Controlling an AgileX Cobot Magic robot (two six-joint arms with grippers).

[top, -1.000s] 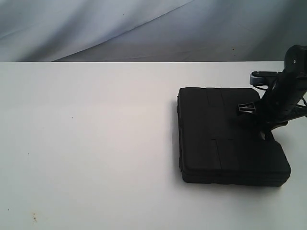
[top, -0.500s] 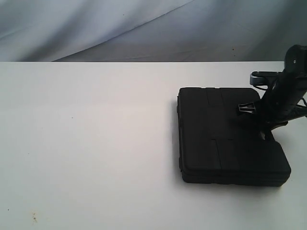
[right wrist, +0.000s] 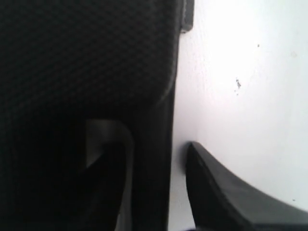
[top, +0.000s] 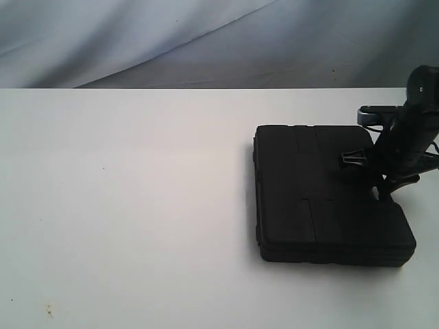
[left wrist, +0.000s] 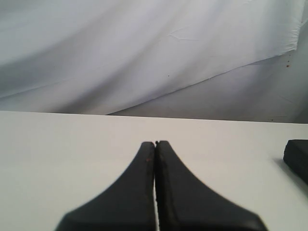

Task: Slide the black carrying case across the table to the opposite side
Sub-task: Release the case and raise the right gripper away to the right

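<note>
The black carrying case [top: 328, 192] lies flat on the right part of the white table [top: 137, 205]. My right gripper [top: 384, 195] reaches down at the case's right edge. In the right wrist view the right gripper [right wrist: 154, 144] stands open astride the case's handle bar [right wrist: 151, 110]: one finger sits in the handle opening, the other finger [right wrist: 211, 183] is outside over the table [right wrist: 240, 72], with a thin white gap beside the bar. My left gripper [left wrist: 155, 143] is shut and empty above the table [left wrist: 72, 139]; a corner of the case [left wrist: 297, 156] shows at that view's edge.
A wrinkled pale cloth backdrop [top: 171, 41] hangs behind the table's far edge. Bare white tabletop stretches to the left of the case, with a few small specks [top: 48, 310] near the front left. The left arm does not appear in the exterior view.
The right arm has shifted slightly to the right at the case's edge. The case lies where it was.
</note>
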